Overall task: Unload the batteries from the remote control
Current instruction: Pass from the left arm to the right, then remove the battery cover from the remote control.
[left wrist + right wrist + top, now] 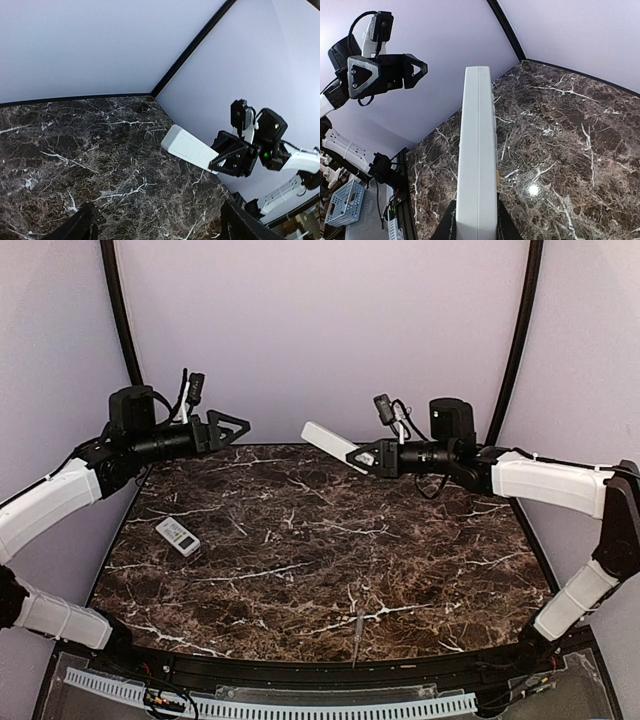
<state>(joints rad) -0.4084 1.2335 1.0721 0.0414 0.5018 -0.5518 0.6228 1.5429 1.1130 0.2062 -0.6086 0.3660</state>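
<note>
My right gripper (368, 456) is shut on one end of a long white remote control (328, 444) and holds it in the air over the back of the table, pointing left. In the right wrist view the remote (477, 150) stands edge-on between my fingers (445, 226). In the left wrist view the remote (190, 148) hangs ahead in the right gripper (221, 158). My left gripper (232, 426) is open and empty, raised at the back left, apart from the remote. No batteries show in any view.
A second, smaller white remote (178, 536) lies flat on the dark marble table (320, 570) at the left. A thin pale stick-like thing (356, 632) lies near the front edge. A blue basket (342, 202) sits off the table.
</note>
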